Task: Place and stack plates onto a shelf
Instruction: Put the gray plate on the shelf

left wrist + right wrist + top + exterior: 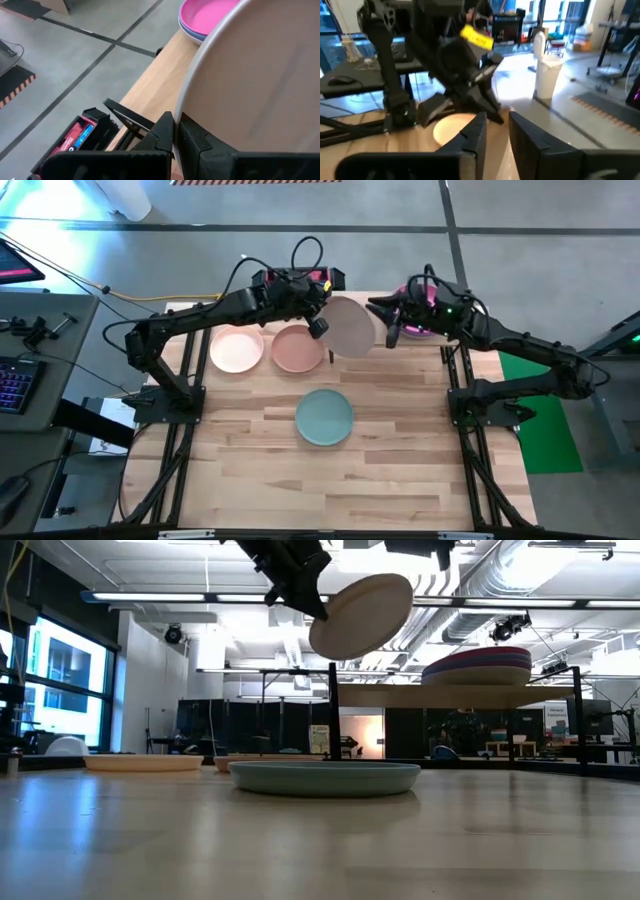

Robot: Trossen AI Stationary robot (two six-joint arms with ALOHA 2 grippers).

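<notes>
My left gripper (322, 323) is shut on a cream plate (350, 326), held high between the terracotta plate (298, 348) and the shelf (450, 696). In the low view the cream plate (362, 615) hangs tilted above the shelf's left end. My right gripper (390, 330) stands open just off the plate's right rim, and its wrist view shows nothing between its fingers (497, 137). A stack with a magenta plate (425, 315) on top rests on the shelf. A pale pink plate (237, 348) and a teal plate (324, 417) lie flat on the table. My left gripper pinches the cream plate's rim (180, 117) between its two fingers, one on each face. The fingers come from the table's left, slanting down. The plate is lifted clear of table and shelf, tilted, with the side away from the fingers higher.
The table's near half around the teal plate is bare wood (400, 470). Black frame legs (333, 710) carry the shelf at the far right. A red-and-black box (75, 140) sits beyond the table's far edge.
</notes>
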